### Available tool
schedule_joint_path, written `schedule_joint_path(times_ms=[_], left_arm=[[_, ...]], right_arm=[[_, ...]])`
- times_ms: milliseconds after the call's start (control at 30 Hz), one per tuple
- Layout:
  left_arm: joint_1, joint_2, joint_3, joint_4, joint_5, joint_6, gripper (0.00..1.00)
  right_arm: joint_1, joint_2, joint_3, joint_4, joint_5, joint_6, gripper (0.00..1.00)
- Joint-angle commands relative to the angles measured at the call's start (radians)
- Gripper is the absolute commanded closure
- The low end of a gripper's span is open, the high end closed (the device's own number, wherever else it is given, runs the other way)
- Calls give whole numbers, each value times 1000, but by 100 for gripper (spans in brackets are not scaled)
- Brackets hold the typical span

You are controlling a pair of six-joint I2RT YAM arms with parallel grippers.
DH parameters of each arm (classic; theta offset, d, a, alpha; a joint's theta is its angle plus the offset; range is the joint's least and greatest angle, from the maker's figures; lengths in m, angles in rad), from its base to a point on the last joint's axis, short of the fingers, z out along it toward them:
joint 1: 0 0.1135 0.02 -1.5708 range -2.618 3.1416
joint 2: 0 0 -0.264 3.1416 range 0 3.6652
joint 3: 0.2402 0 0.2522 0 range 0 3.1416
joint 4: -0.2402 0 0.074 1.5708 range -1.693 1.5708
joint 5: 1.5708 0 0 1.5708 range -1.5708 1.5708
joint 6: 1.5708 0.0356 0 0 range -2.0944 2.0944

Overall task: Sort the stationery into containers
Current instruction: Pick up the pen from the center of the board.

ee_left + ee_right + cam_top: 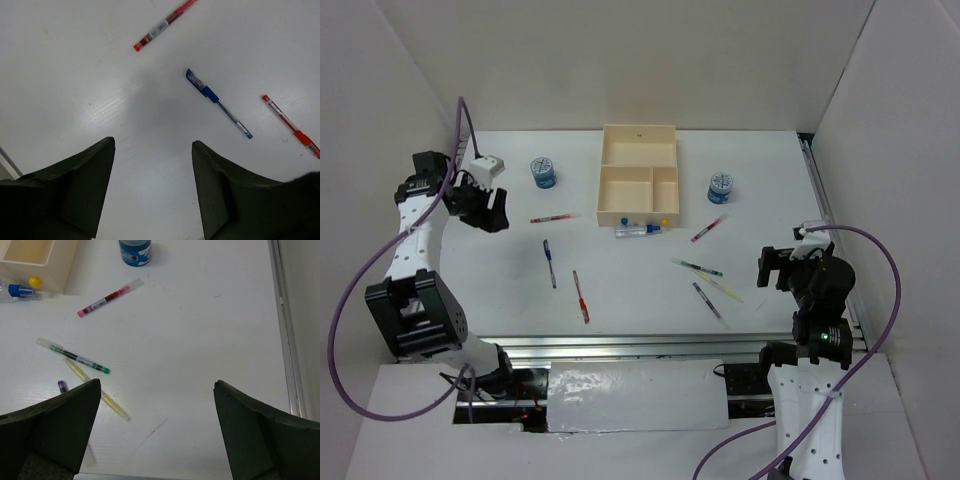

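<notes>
The cream tray (603, 172) with its compartments stands at the back centre. Pens lie scattered in front of it: a red pen (554, 217), a blue pen (550, 263) and another red pen (581, 297) on the left. A pink marker (708, 229), a green-tipped pen (697, 267), a yellow pen (722, 290) and a purple pen (709, 302) lie on the right. A clear bottle with a blue cap (638, 230) and a tiny yellow piece (35, 281) rest at the tray's front wall. My left gripper (485, 213) hovers open left of the red pen (162, 26). My right gripper (778, 268) is open, right of the yellow pen (97, 390).
Two blue-and-white cylinders stand on either side of the tray, one at the left (544, 173) and one at the right (721, 187). White walls close in the table on three sides. A metal rail (285, 330) runs along the right edge.
</notes>
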Motion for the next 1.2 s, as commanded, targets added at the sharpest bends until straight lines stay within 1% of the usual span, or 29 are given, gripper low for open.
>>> schedule_joint_path(times_ms=[0,67,100,133,167,233,267,333,467,567,767,967,1000,1033,1100,1167], left_arm=[[-28,101,107,-23,93,161,26],[-36,157,182,-55,123,202,32],[-50,218,212,-71,130,248,36],[-62,250,239,-90,130,274,41],[-73,316,305,-135,130,293,43],[-104,373,388,-176,130,354,47],[-123,419,402,-189,124,379,47],[-146,447,413,-164,101,386,48],[-221,493,385,-68,56,425,48],[-266,540,388,-46,19,436,48],[-298,637,442,-19,-18,429,48],[-306,696,468,-23,-48,474,49],[-333,706,473,-22,-54,478,49],[-338,709,474,-19,-59,483,49],[-343,726,474,-19,-67,497,51],[-352,737,477,-16,-87,506,56]], right_arm=[[-9,13,39,1,-20,-15,0],[-10,18,40,-1,-20,-16,0],[-10,24,42,-2,-18,-19,0],[-10,27,42,-2,-17,-20,0],[-10,31,42,-2,-17,-20,0],[-16,37,45,-5,-20,-23,0],[-19,39,45,-7,-20,-26,0],[-29,44,45,-10,-21,-30,0],[-41,50,49,-19,-32,-38,0],[-45,54,52,-21,-37,-42,0],[-52,68,54,-28,-43,-50,0],[-59,77,56,-30,-47,-55,0],[-59,76,57,-30,-49,-55,0],[-59,74,56,-30,-49,-56,0],[-61,77,56,-31,-49,-56,0],[-61,77,56,-30,-49,-56,0]])
